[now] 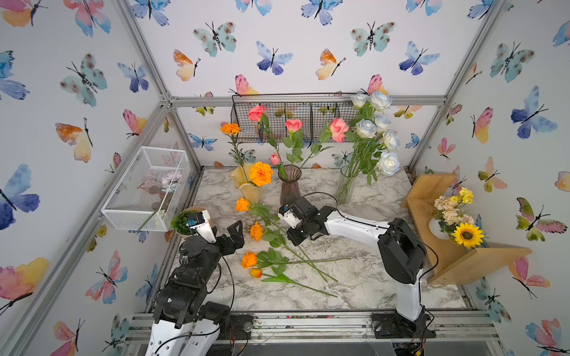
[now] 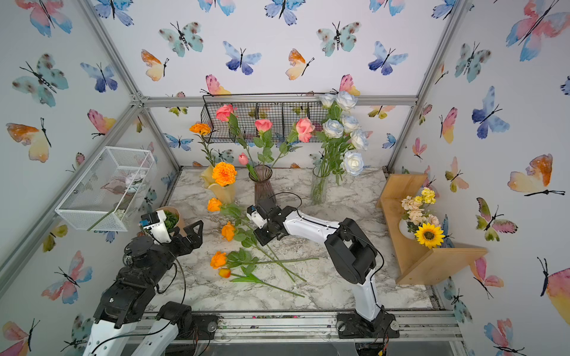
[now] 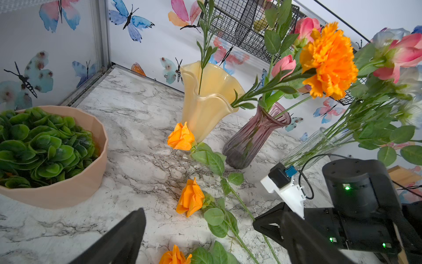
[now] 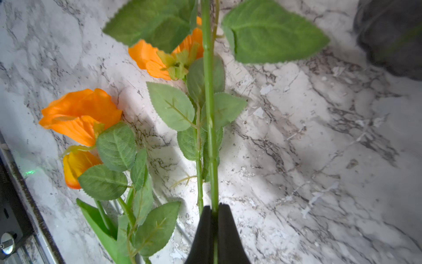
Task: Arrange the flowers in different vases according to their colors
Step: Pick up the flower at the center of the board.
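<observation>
Three orange roses [image 1: 242,204] [image 1: 256,231] [image 1: 249,259] and an orange tulip [image 1: 256,272] lie on the marble table, their stems crossing. My right gripper [image 1: 293,239] [image 4: 213,208] is shut on one rose's green stem [image 4: 209,114] just above the table; that bloom is outside the right wrist view. My left gripper [image 1: 233,238] [image 3: 212,237] hangs open left of the roses, holding nothing. At the back, the yellow vase [image 1: 250,191] holds orange marigolds [image 1: 261,174]. The purple vase [image 1: 290,189] holds pink flowers [image 1: 293,124]. The clear vase [image 1: 345,186] holds white-blue roses [image 1: 366,128].
A green succulent in a tan pot [image 1: 182,223] sits close behind my left gripper. A white wire basket [image 1: 145,188] hangs on the left wall and a black one [image 1: 308,118] on the back wall. A wooden shelf [image 1: 462,265] at the right carries a sunflower bouquet [image 1: 467,235].
</observation>
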